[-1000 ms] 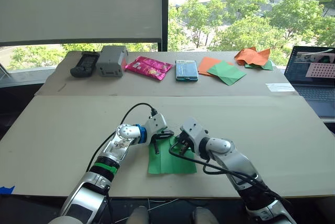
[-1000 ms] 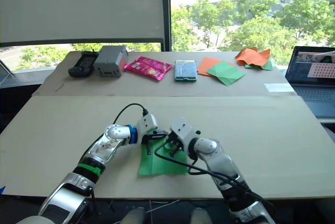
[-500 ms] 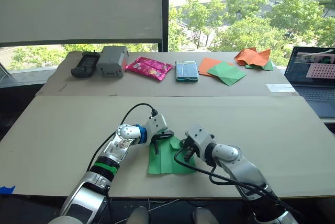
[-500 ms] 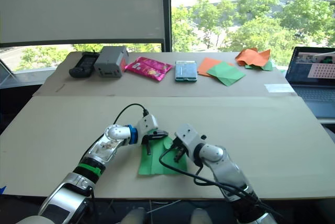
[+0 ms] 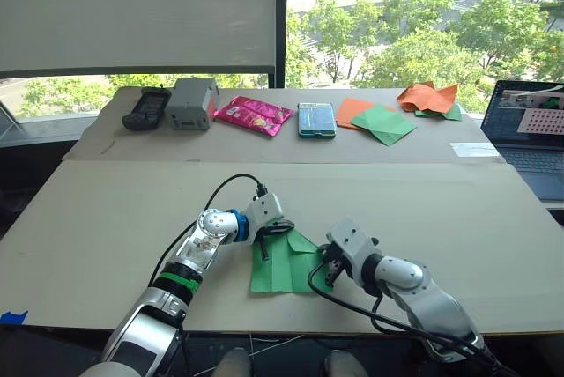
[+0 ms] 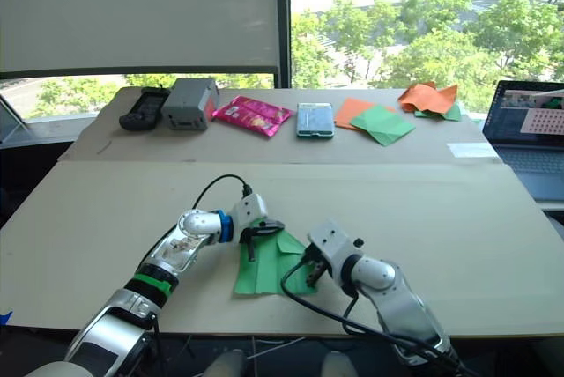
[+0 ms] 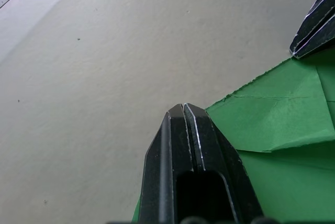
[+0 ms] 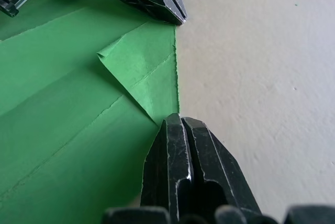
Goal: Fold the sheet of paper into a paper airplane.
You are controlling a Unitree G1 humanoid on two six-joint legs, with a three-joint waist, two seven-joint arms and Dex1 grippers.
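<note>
The sheet of paper [image 5: 280, 267] lies flat near the table's front edge, bright green with lengthwise creases. Its far right corner is folded over into a small triangular flap [image 8: 140, 71]. My left gripper [image 5: 267, 240] is shut, with its tips resting at the sheet's far left edge, also seen as the left gripper [image 7: 182, 108] against the paper's border. My right gripper [image 5: 327, 263] is shut too, its tips touching the sheet's right edge just below the flap, shown close up as the right gripper [image 8: 178, 119]. Neither pair of fingers has paper between them.
On the back table stand a black handset [image 5: 144, 107], a grey box [image 5: 190, 102], a pink packet [image 5: 254, 114], a teal phone-like item [image 5: 315, 119], orange and green sheets [image 5: 374, 120] and crumpled orange paper [image 5: 426, 95]. A laptop [image 5: 533, 130] sits at the far right.
My right gripper has slid toward the front and to the right along the sheet to its right edge, uncovering the folded corner flap. The left gripper has stayed in place.
</note>
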